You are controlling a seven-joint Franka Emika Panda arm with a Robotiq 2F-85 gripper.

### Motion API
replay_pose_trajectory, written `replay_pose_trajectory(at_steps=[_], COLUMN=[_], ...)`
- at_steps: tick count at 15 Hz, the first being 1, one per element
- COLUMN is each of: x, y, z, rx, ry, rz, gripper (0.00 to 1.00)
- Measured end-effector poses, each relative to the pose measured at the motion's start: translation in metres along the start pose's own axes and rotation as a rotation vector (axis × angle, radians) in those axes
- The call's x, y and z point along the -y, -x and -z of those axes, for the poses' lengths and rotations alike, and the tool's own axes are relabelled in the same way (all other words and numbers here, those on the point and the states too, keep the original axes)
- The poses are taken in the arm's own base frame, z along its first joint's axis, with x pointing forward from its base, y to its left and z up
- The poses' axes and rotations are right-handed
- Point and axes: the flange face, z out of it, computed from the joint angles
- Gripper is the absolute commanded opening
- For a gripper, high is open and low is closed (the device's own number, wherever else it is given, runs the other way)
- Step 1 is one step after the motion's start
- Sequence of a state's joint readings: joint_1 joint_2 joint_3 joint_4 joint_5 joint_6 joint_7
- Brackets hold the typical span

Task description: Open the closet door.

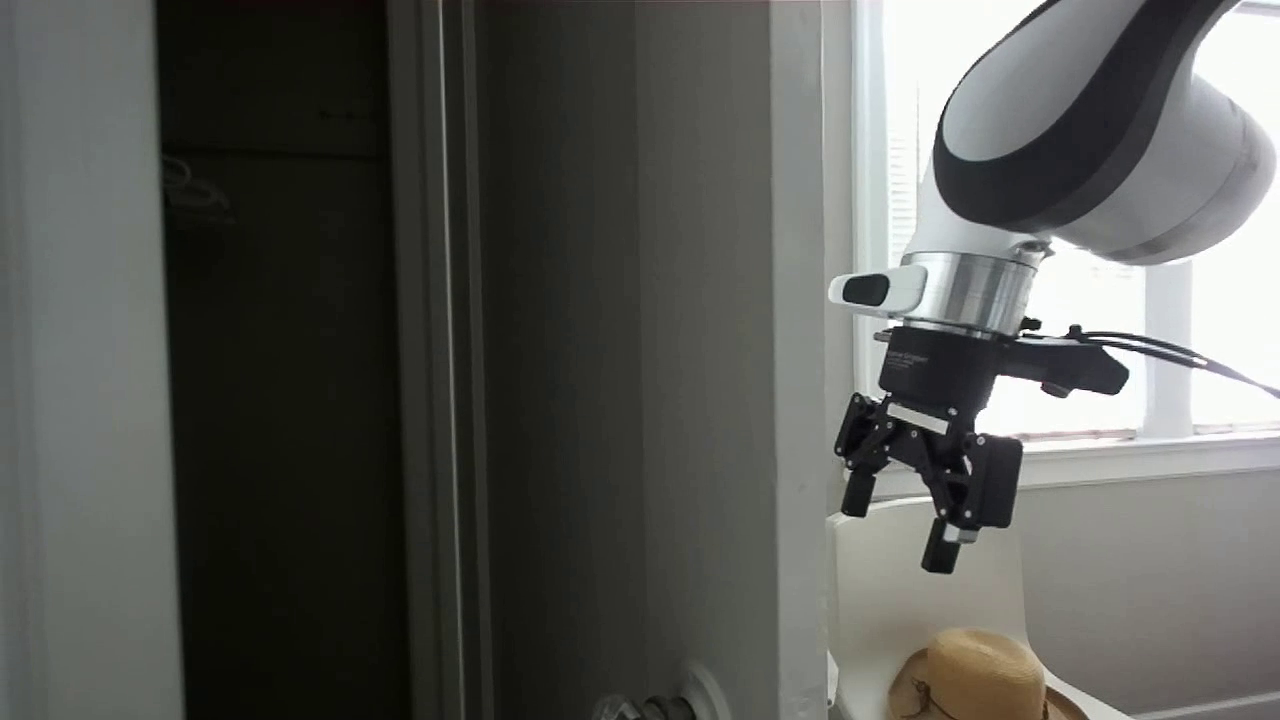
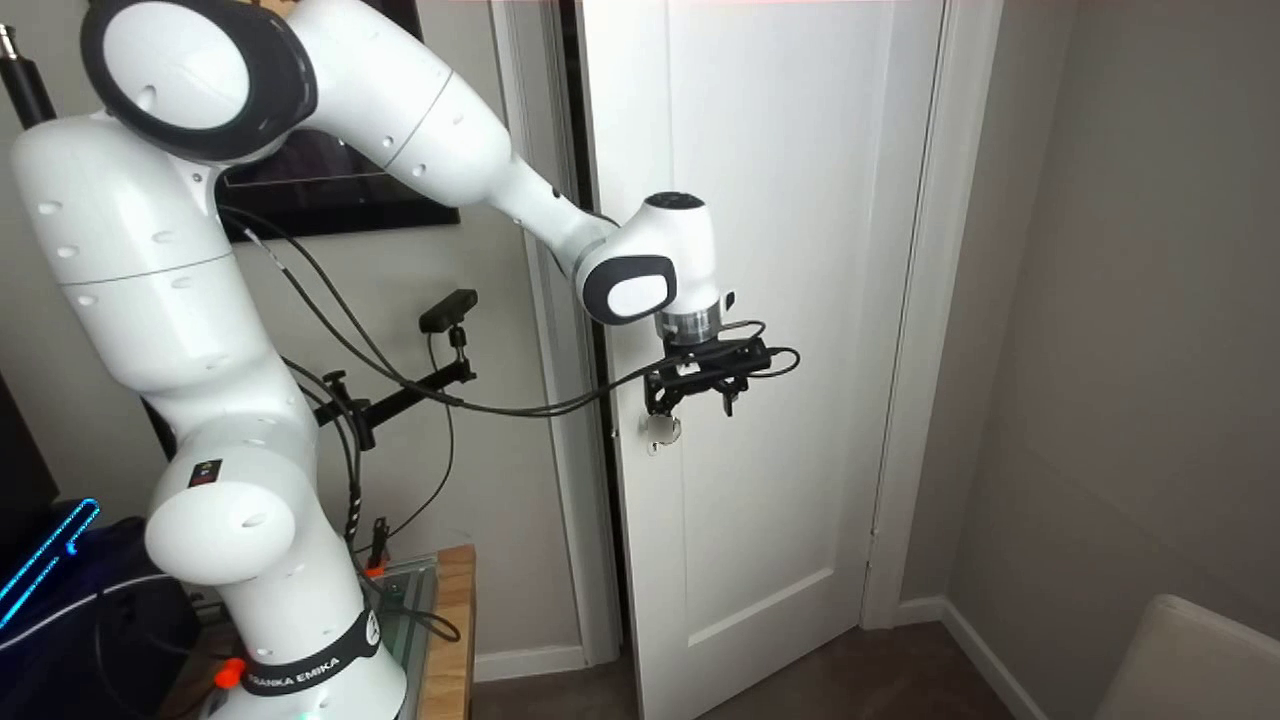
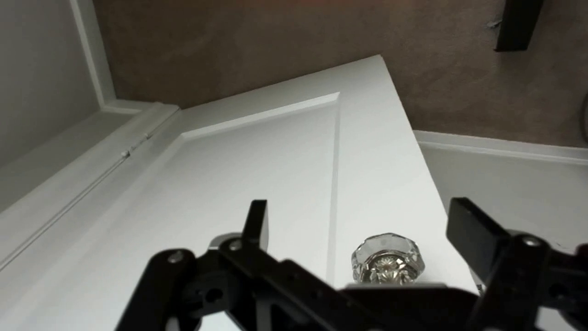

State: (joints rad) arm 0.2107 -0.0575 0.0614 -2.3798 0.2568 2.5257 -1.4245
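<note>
The closet door (image 2: 780,300) is a tall pale panel standing ajar, with a dark gap along its free edge. It shows as a grey panel (image 1: 560,350) in an exterior view and also in the wrist view (image 3: 257,170). Its round glass knob (image 3: 388,257) shows between my fingers in the wrist view, its lower part hidden by the gripper. The knob also shows in an exterior view (image 2: 661,430), just below one finger. My gripper (image 3: 360,216) is open and empty, pointing down in both exterior views (image 1: 898,530) (image 2: 692,408). I cannot tell whether a finger touches the knob.
A dark closet interior (image 1: 280,400) with hangers shows beside the door frame (image 1: 435,350). A white chair (image 1: 925,570) holds a straw hat (image 1: 985,675) near the window. A camera mount (image 2: 410,395) and cables stand beside the arm. A side wall (image 2: 1130,300) adjoins the hinge side.
</note>
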Motion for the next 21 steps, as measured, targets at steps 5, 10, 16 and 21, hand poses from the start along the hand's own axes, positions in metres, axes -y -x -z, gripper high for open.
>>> replay_pose_trajectory(at_steps=[5, 10, 16, 21], x=[0.003, 0.012, 0.013, 0.015], y=[-0.020, -0.033, -0.029, -0.030], z=[-0.028, -0.050, -0.063, -0.074], rx=[-0.137, -0.206, -0.233, -0.258], ry=[0.037, 0.003, -0.026, -0.088], rz=[0.064, 0.126, 0.161, 0.188], gripper=[1.00, 1.00, 1.00, 1.00])
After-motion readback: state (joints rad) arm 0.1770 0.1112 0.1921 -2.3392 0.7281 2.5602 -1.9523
